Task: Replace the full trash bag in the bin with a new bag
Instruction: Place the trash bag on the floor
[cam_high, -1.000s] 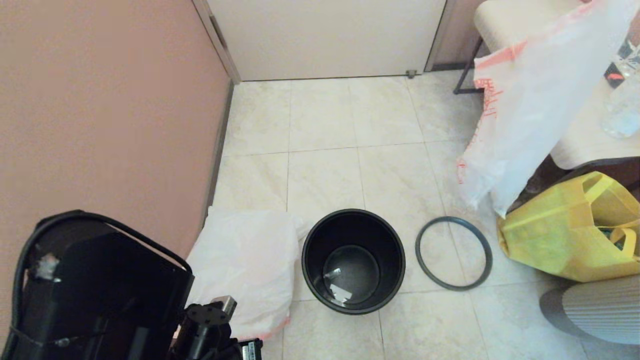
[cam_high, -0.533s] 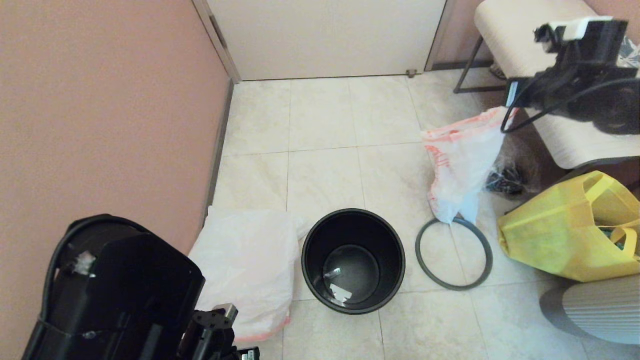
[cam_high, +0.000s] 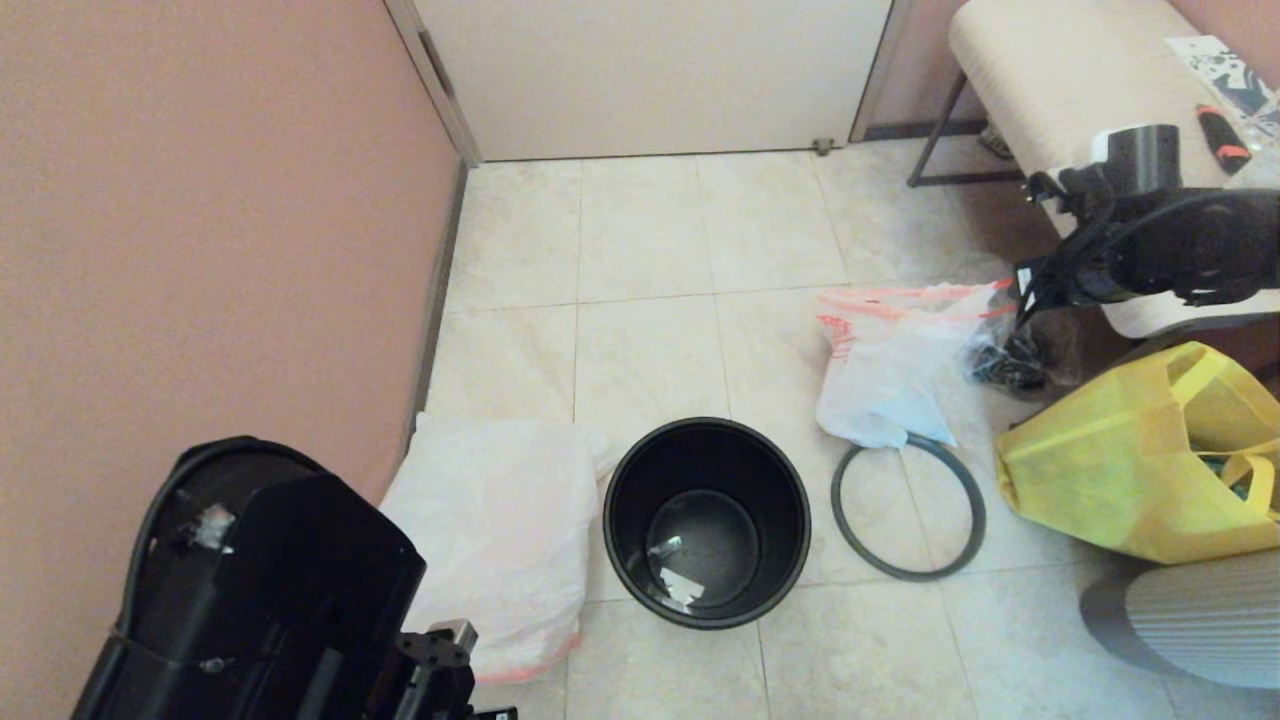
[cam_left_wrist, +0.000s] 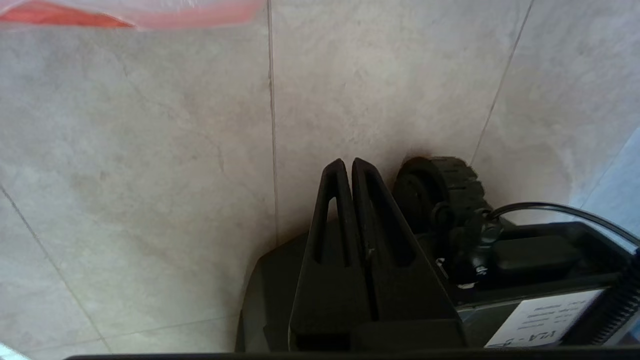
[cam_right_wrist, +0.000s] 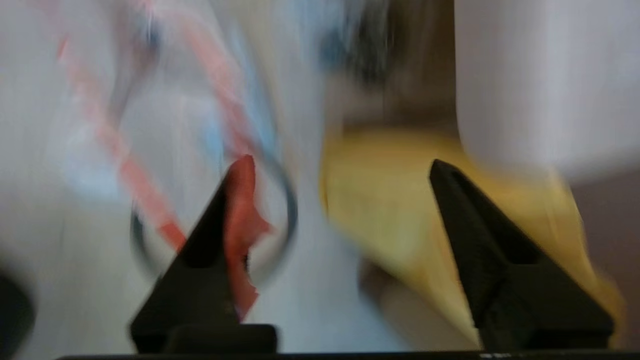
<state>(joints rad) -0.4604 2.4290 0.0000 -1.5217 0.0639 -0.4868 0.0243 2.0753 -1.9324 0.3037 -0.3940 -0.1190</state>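
Your right end effector (cam_right_wrist: 340, 200) sits at the far right of the scene, beside the pale bench (cam_high: 1050, 70), with its fingers spread wide apart. A scrap of the orange-red drawstring lies against one finger (cam_right_wrist: 210, 240), but nothing is clamped between the two.

The full trash bag (cam_high: 890, 365) lies on the floor (cam_high: 650, 240) right of centre, just left of that end effector, its lower edge overlapping the far side of the grey ring (cam_high: 908, 506). The ring lies flat on the tiles, just right of the bin (cam_high: 707, 522) and apart from it. The bin stands upright and unlined, with a small white scrap on its bottom.

The new bag (cam_high: 495, 540) lies flattened on the floor just left of the bin, against the pink wall (cam_high: 200, 200), its orange-red hem toward the near side.

Your left end effector (cam_left_wrist: 348, 167) is parked low at the near left, pointing down at the tiles beside the robot's base, fingers pressed together and holding nothing.

A yellow tote (cam_high: 1130, 470) rests on the floor at the right, near the ring, and a clear bag with dark items (cam_high: 1005, 360) sits just right of the full trash bag.
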